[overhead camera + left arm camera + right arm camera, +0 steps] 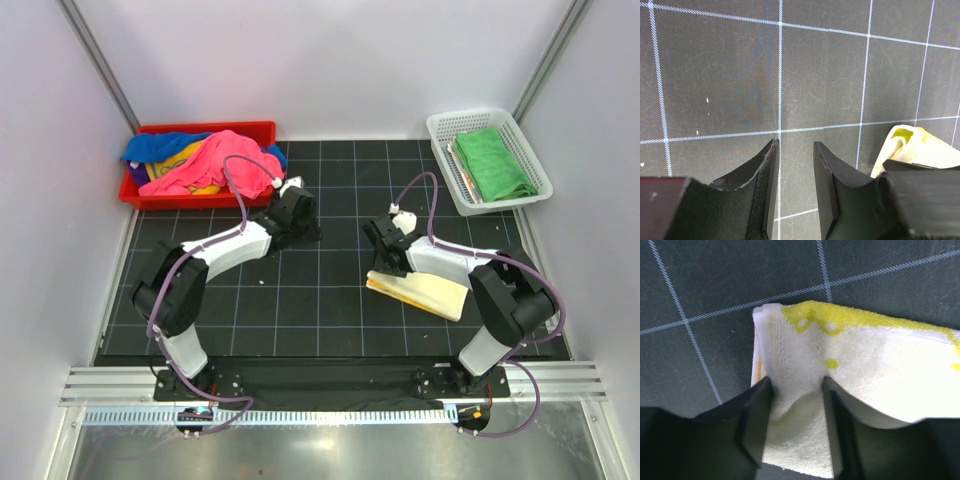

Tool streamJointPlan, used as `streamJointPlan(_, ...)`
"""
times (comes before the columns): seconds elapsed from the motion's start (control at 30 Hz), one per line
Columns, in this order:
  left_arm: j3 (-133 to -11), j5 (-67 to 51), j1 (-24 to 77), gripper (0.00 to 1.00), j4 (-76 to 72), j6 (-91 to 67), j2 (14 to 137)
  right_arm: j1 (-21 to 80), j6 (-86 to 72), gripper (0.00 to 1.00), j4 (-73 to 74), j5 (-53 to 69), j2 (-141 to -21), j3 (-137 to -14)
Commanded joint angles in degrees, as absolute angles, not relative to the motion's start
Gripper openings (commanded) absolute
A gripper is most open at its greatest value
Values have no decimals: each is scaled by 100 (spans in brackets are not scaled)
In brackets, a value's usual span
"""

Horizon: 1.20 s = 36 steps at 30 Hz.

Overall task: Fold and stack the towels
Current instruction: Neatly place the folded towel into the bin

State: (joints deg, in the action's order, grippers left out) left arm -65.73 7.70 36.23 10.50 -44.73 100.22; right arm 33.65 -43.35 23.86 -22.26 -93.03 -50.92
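Note:
A folded pale yellow towel [425, 292] with a yellow print lies on the black mat in front of the right arm. My right gripper [384, 262] sits on its left end; in the right wrist view the right gripper [796, 382] is closing on a puckered ridge of the towel [880, 355] between its fingers. My left gripper [301, 226] hovers over bare mat, left of centre. Its wrist view shows the left gripper [795, 145] open with only mat between the fingers and a corner of the towel [912, 145] at the right. Pink [225, 160], blue [160, 146] and yellow towels lie heaped in the red tray.
The red tray [190, 129] stands at the back left. A white mesh basket [448, 123] at the back right holds a folded green towel [493, 162]. White walls close in the gridded mat [320, 300] on both sides and behind.

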Motion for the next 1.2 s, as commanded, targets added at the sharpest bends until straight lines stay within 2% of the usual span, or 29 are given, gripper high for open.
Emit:
streamJointPlan(0.0,-6565,738,3586,37,844,-4412,9949,3393,-4324,47,2171,-2232,-9474,-4983)
streamJointPlan(0.07,-6557,738,3586,36,835,-4412,9958,3393,-4280,41,2171,-2232,-9475,-4957)
streamJointPlan(0.1,-6557,730,3586,36,835,-4412,9949,3393,-4263,33,2171,-2206,-9466,-4957)
streamJointPlan(0.2,-6548,703,3586,36,835,-4403,9914,3375,-4184,21,2136,-2189,-9431,-4922)
streamJointPlan(0.4,-6451,703,3586,35,835,-4368,9774,2866,-4026,6,2022,-1899,-8992,-4659)
streamJointPlan(0.53,-6337,650,3586,34,809,-4368,9572,2093,-3894,5,1802,-1390,-8377,-4255)
streamJointPlan(0.67,-6232,607,3612,34,721,-4412,9422,1548,-3709,4,1959,-1380,-7815,-4131)
streamJointPlan(0.8,-6030,641,3770,33,624,-4438,9246,531,-3543,4,1960,-1039,-7322,-4052)
streamJointPlan(1.03,-5547,598,4104,33,18,-4509,9070,-1034,-3550,3,1575,-336,-7224,-3885)
streamJointPlan(1.17,-5440,554,4306,33,-193,-4404,9097,-1599,-3954,2,1073,-79,-7233,-3770)
